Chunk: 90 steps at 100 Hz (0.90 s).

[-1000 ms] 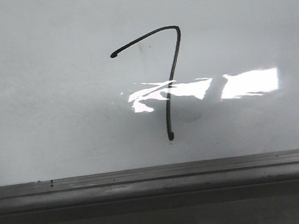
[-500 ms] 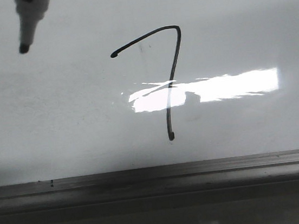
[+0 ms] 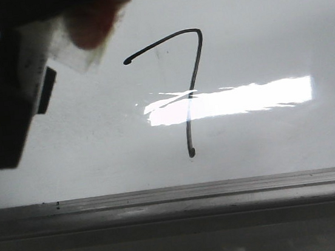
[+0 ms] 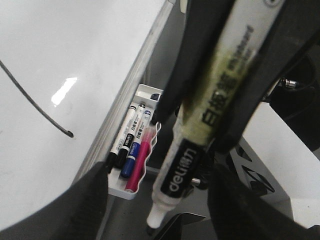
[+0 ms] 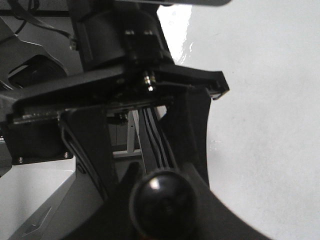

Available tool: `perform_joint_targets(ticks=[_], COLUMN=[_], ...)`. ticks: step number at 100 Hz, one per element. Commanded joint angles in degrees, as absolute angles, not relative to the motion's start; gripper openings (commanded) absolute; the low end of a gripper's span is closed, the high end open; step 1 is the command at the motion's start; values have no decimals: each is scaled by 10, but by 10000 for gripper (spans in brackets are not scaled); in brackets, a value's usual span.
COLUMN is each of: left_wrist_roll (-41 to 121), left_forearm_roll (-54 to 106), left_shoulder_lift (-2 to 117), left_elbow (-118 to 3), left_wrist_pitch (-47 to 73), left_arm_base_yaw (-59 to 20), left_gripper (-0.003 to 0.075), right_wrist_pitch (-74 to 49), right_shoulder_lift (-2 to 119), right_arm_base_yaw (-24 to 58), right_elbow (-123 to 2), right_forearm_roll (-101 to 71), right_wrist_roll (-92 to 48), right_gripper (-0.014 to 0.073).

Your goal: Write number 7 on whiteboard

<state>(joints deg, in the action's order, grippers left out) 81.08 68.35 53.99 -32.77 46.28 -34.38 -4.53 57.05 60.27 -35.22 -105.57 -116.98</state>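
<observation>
the number 7 [image 3: 188,86] stands whole on the whiteboard [image 3: 267,40], its top stroke slanting up to a rounded corner and its long downstroke crossing the glare patch [image 3: 232,100] and ending a little above the frame edge [image 3: 176,193]. judged from that, the writing looks done and the step in hand is to cap the pen.

the left hand [image 4: 220,125] is clamped on the marker [image 4: 200,120], both fingers pressed along the barrel, tip bare and pointing away from the board. in the front view the same hand looms dark and blurred up and left of the 7, off the ink.

to do this well, keep the tip off the glossy surface so no stray line joins the figure, and draw back from the 7 without sweeping across it, since fresh ink probably smears. the pen tray [image 4: 131,150] beyond the frame edge, holding other markers, looks a fair place to aim for once the pen is capped.

whether the right hand [image 5: 162,200] is apart or together, i cannot tell.
</observation>
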Motion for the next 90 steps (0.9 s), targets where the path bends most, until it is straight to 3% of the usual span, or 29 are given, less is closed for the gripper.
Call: perform_joint_targets(ticks=[1, 21, 29, 43, 57, 82, 90], left_wrist_roll=[810, 812, 812, 812, 812, 815, 815], left_forearm_roll=[715, 728, 735, 736, 734, 732, 731], left_shoulder_lift=[549, 566, 571, 578, 584, 584, 584], left_elbow=[-348, -357, -365, -372, -372, -372, -372], left_wrist_pitch=[473, 468, 468, 469, 470, 470, 470], left_arm_base_yaw=[-355, -360, -360, -360, -360, -360, -360], left_gripper=[407, 405, 370, 210, -15, -20, -20], right_wrist_pitch=[-74, -86, -86, -86, -86, -84, -84], right_shoulder_lift=[567, 567, 567, 567, 567, 570, 573], right_arm_base_yaw=[603, 603, 603, 603, 603, 603, 603], right_elbow=[-366, -366, -365, -365, -365, -365, -365], right_forearm_roll=[-1066, -1066, -1066, -1066, -1066, -1068, -1068], right_wrist_roll=[-1174, -1174, -1174, -1174, -1174, -1174, -1169], right_gripper=[-71, -71, -71, -71, -71, -69, -18])
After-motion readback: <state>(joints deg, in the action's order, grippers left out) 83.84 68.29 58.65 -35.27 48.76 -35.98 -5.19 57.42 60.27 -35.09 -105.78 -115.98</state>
